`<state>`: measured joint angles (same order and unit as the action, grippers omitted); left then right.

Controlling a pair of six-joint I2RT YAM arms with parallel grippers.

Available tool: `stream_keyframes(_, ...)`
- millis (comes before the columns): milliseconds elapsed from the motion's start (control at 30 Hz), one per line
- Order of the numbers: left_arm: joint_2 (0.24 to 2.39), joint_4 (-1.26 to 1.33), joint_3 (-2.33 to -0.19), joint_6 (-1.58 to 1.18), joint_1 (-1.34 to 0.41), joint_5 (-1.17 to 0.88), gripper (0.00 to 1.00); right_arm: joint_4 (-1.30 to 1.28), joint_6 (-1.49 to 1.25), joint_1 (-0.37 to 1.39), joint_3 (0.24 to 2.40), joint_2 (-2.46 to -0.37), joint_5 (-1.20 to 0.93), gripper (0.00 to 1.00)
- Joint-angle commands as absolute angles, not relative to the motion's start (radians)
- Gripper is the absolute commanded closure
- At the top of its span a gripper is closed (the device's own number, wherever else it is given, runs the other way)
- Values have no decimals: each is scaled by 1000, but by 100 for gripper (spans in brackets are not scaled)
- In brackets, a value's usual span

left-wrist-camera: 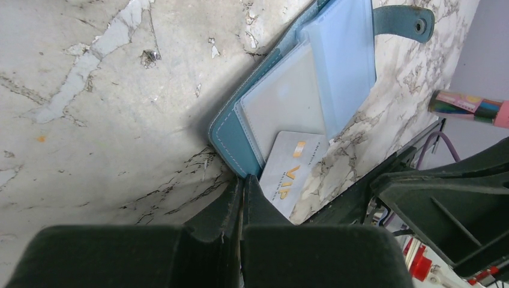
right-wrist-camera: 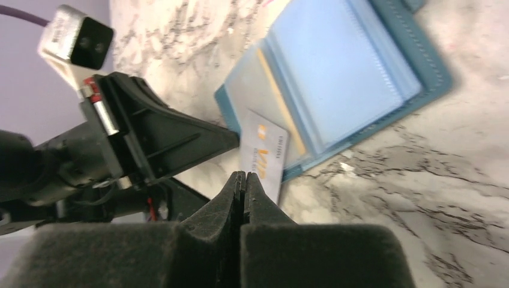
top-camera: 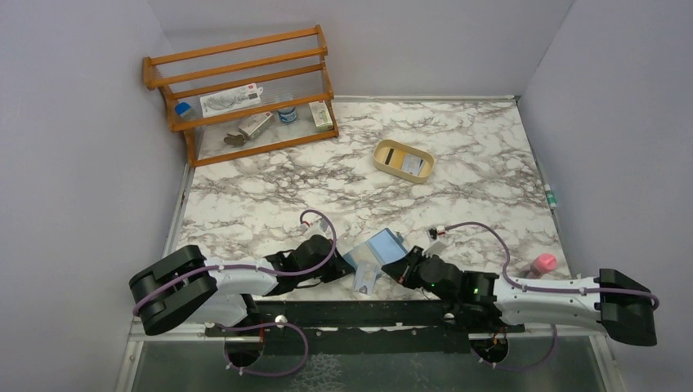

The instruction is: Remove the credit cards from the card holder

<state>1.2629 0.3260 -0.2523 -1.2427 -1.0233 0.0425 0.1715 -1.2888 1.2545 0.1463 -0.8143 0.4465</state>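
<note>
Looking closest to the arms, you have both end effectors down at the near edge of the marble counter (left-wrist-camera: 108, 120). The left end effector (left-wrist-camera: 243, 183) has its fingers pressed together, with the tips against the near corner of the card holder (left-wrist-camera: 228, 135). You cannot tell whether any leather is pinched between them. The right end effector (right-wrist-camera: 243, 177) also has its fingers together, and its tips are just to the right of the VIP card (right-wrist-camera: 264, 153), not touching it.

The white VIP card pokes partway out of a clear sleeve, towards the arms. The teal-blue card holder lies open and flat on the counter between the two end effectors, sleeves upward, and its snap tab (left-wrist-camera: 414, 21) sticks out on the far side.

A pink-ended tube (top-camera: 542, 264) lies beside your right arm. Further back sits a tan tray (top-camera: 387, 149) holding cards (top-camera: 413, 165), well apart from the holder. A wooden rack (top-camera: 245, 90) stands in the far left corner.
</note>
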Motion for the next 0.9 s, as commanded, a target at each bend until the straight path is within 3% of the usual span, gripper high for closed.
stream_keyframes(0,1273,286,-235,-1252,-1031,65,100,38,-1252,1250,199,-861,484,89)
stream_keyframes(33,1274,285,-236,-1252,-1031,65,100,42,-1240,1250,209,-900,459,73)
stream_keyframes(100,1280,285,-239,-1251,-1031,64,100,61,-1231,1250,230,-983,398,56)
stream_keyframes(267,1273,284,-238,-1253,-1031,66,100,194,-1244,1250,206,-1080,311,48)
stream_keyframes(867,1322,279,-256,-1331,-1092,121,100,588,-1273,1250,157,-1323,206,47)
